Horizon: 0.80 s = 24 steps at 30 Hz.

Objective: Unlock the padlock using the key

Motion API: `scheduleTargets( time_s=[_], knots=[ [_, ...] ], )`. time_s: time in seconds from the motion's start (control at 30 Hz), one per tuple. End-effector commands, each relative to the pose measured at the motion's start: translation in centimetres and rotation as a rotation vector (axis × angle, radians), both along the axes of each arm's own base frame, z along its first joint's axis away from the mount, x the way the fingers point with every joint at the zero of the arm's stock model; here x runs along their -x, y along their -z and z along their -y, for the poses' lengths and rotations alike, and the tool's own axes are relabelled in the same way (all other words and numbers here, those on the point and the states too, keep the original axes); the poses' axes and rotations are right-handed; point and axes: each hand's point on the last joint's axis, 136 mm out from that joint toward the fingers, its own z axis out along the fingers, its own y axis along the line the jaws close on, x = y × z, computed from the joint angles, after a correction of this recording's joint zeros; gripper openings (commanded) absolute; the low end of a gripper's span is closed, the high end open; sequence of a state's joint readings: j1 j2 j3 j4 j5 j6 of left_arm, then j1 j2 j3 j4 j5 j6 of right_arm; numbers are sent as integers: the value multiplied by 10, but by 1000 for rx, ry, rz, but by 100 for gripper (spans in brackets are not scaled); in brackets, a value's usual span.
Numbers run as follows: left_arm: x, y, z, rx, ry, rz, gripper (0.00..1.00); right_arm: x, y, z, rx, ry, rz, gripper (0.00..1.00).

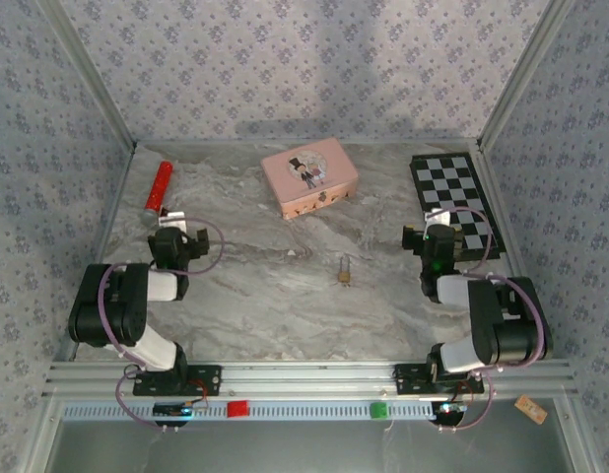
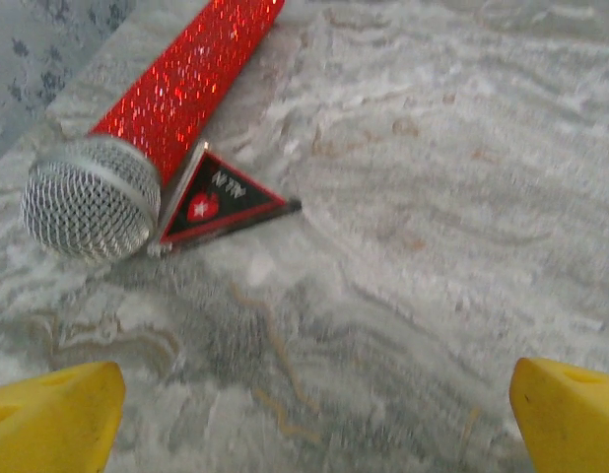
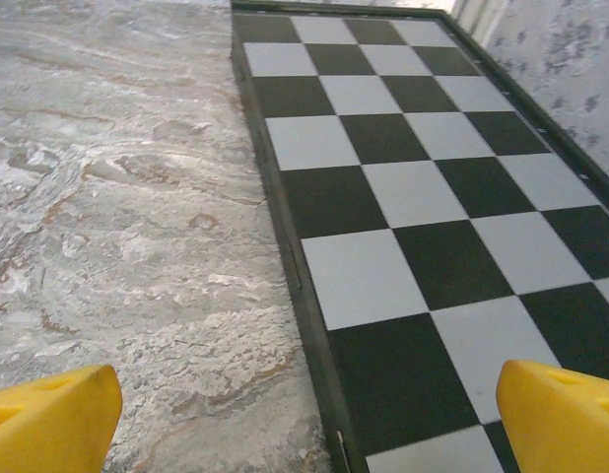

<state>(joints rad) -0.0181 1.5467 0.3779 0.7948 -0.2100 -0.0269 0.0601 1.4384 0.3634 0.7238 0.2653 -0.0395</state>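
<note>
A grey-and-white marbled tabletop (image 1: 285, 305), veined with tan, carries a glittering red microphone (image 2: 186, 84) with a silver mesh head, a black triangular tag (image 2: 221, 202) edged in red, a pale pink tin (image 1: 309, 176) printed with a cartoon figure, a brass-gold padlock (image 1: 343, 276) and a black-and-white chequered board (image 3: 423, 197) framed in dark green. Pale grey-blue floral wallpaper (image 1: 314, 69) lines the walls. The left claw (image 2: 312, 419) and right claw (image 3: 309, 414) are tipped in bright yellow.
</note>
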Motion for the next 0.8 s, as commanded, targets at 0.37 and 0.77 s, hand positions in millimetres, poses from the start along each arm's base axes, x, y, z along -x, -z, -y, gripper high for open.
scheduleTargets(
  time_s=[0.37, 0.77],
  knots=[
    [-14, -22, 9, 31, 57, 76, 100, -13, 0, 11, -54, 12, 58, 99],
    [-14, -22, 9, 32, 56, 75, 100, -12, -1, 15, -51, 42, 65, 99]
  ],
)
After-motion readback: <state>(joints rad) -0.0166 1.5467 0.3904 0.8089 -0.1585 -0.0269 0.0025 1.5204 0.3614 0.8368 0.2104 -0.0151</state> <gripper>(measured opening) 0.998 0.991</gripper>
